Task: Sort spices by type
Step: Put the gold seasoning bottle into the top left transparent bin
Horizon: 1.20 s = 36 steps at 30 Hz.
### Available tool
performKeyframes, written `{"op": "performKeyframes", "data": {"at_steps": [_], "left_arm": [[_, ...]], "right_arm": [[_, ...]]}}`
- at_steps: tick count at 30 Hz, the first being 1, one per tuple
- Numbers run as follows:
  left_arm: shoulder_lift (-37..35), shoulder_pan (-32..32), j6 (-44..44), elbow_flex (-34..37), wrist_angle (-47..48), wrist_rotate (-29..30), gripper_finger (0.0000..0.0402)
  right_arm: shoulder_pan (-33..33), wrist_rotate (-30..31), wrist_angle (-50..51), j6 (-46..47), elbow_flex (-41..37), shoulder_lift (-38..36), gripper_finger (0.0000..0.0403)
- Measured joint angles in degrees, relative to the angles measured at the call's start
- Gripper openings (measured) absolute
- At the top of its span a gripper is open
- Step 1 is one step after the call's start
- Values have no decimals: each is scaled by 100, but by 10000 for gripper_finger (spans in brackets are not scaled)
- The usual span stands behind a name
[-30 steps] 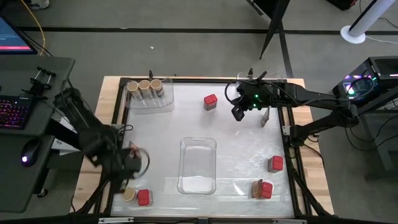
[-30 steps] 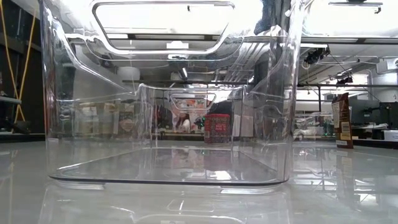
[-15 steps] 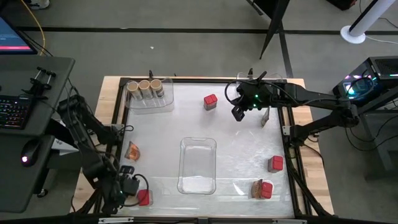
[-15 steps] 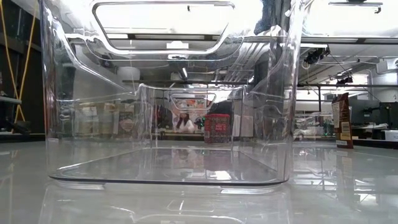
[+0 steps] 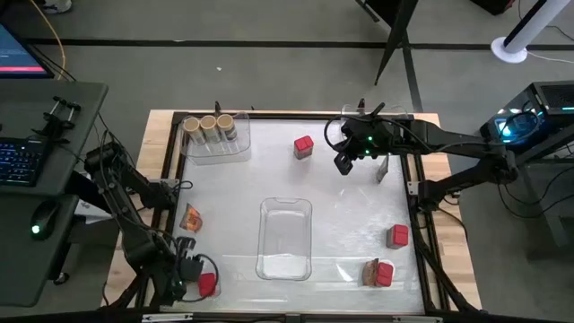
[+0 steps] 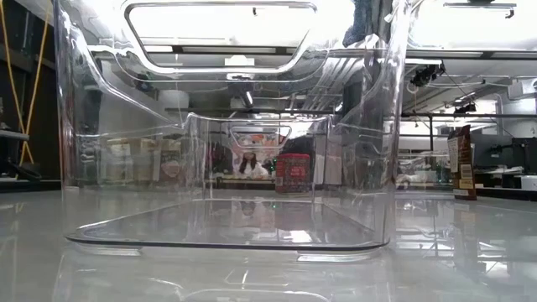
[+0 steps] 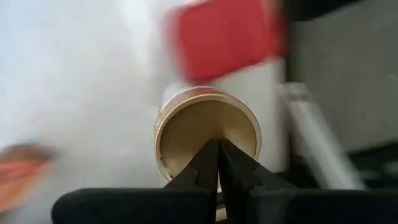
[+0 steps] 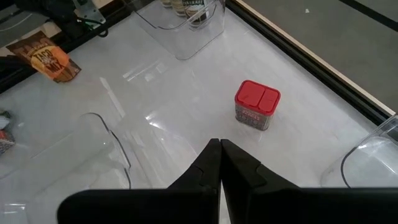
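**Left hand over the tan-lidded jar**

Near the front-left corner of the surface (image 5: 350,211), the left hand (image 7: 217,163), fingers pinched together and empty, hangs over a round jar (image 7: 207,134) with a flat tan lid. A red boxy container (image 7: 225,38) stands just beside it. The right hand (image 8: 220,163), also closed and empty, waits far across.

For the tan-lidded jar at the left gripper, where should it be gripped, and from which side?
Grip the jar across its round lid rim, coming from straight above. It stands upright, lid up, with a red box close beside it; the left gripper hovers shut.
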State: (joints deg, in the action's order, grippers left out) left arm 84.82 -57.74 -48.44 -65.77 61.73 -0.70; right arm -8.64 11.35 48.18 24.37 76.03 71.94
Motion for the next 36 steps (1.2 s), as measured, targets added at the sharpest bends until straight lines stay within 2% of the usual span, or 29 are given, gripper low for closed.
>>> {"op": "performKeyframes", "data": {"at_steps": [5, 9, 22, 29, 33, 36], "left_arm": [[-100, 300, 487, 34, 1045, 1194, 0], [-121, 775, 1218, 49, 1128, 1652, 0], [-171, 3171, 4337, 738, -528, 2358, 0], [-143, 4733, 5956, 780, -1719, 2358, 0], [-197, 5524, 6558, 761, -1953, 2330, 0], [-264, 5967, 6658, 501, -1652, 2294, 0]], "right_arm": [[0, 0, 0, -42, 0, 0, 0], [0, 0, 0, -43, 0, 0, 0], [0, -8, 13, -43, 0, 0, 0], [0, -13, 24, -43, 0, 0, 0], [0, -31, 22, -43, 0, 0, 0], [0, -31, 23, -43, 0, 0, 0]]}}
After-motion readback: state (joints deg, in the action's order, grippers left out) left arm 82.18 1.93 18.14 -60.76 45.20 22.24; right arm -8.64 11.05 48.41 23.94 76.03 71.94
